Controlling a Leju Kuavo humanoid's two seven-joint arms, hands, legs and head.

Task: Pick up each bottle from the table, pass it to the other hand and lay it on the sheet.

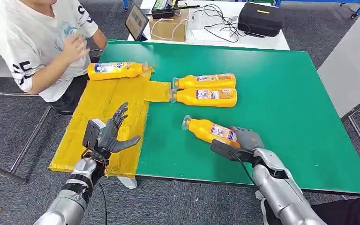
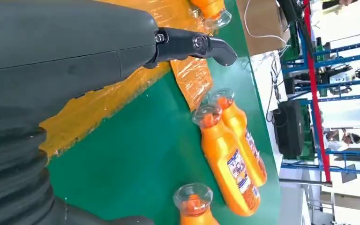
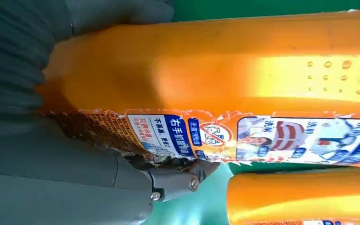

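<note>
Several orange bottles with clear caps are in view. The nearest bottle [image 1: 208, 130] lies on the green table [image 1: 286, 122], and my right hand [image 1: 244, 140] grips its base end; close up the bottle [image 3: 215, 79] sits between the thumb and fingers [image 3: 178, 180]. Two more bottles [image 1: 205, 81] [image 1: 206, 96] lie side by side farther back, caps toward the sheet. Another bottle [image 1: 117, 70] lies on the yellow sheet [image 1: 98, 131] at its far end. My left hand [image 1: 110, 133] hovers empty over the sheet, fingers [image 2: 192, 44] spread.
A seated person [image 1: 33, 42] in a white shirt is at the far left by the sheet, one hand raised. Behind the green table a white table carries a laptop [image 1: 136, 21], a cardboard box [image 1: 168, 28], cables and a black bag [image 1: 260, 18].
</note>
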